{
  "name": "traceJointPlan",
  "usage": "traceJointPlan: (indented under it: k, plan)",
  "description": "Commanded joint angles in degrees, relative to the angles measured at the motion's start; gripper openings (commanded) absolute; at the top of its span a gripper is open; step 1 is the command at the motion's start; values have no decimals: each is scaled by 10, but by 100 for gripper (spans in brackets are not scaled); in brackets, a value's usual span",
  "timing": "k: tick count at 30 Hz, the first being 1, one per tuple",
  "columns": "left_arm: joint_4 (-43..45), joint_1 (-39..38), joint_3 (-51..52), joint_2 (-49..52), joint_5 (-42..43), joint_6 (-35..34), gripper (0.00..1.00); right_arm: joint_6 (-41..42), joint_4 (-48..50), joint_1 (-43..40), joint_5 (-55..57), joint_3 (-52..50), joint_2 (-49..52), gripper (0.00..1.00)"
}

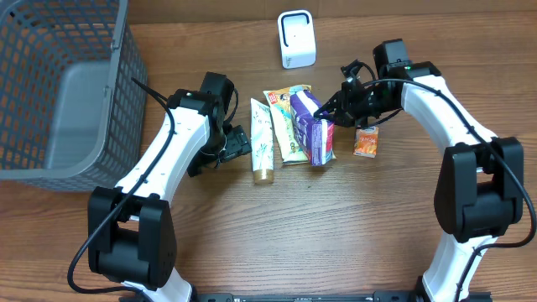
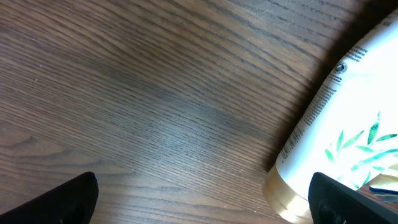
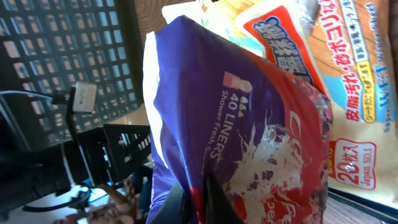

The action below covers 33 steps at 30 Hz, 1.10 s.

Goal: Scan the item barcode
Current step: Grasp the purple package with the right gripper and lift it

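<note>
R end effector [image 1: 330,113] pinched tight on purple liner pack [image 1: 312,127]. Pack near desk [image 1: 336,218] centre, scanner [image 1: 296,39] at its 12 o'clock. L end effector [image 1: 238,144] wide, tube [image 1: 263,141] at its 3 o'clock.

Desk Layout, Left to Right

Sitting at the far left corner of the desk [image 1: 277,226]: basket [image 1: 59,84]. Standing far back, centre: scanner [image 1: 296,39]. Lying nearer, side by side: tube [image 1: 263,141], flat packet [image 1: 288,138] with liner pack [image 1: 315,130] held up over it, then sachet [image 1: 366,141] just apart. Flanking: left hand [image 1: 239,143] beside the tube, right hand [image 1: 330,111] gripping the liner pack's right edge.
</note>
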<state>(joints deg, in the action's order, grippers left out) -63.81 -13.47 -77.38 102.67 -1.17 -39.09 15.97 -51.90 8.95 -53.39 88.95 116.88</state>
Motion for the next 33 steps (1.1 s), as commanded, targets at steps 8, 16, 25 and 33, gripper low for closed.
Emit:
traceJointPlan:
  k: [8,16,25,33]
  plan:
    - [0,0,1,7,-9,-10,100,1,-172,-54,369,122,5,40]
    - [44,0,1,7,114,139,100,-90,-282,-31,297,222,5,66]
    - [154,-8,2,9,269,174,39,-78,-207,22,262,173,11,56]
    - [242,-52,2,52,264,102,4,-22,-130,24,259,120,16,29]
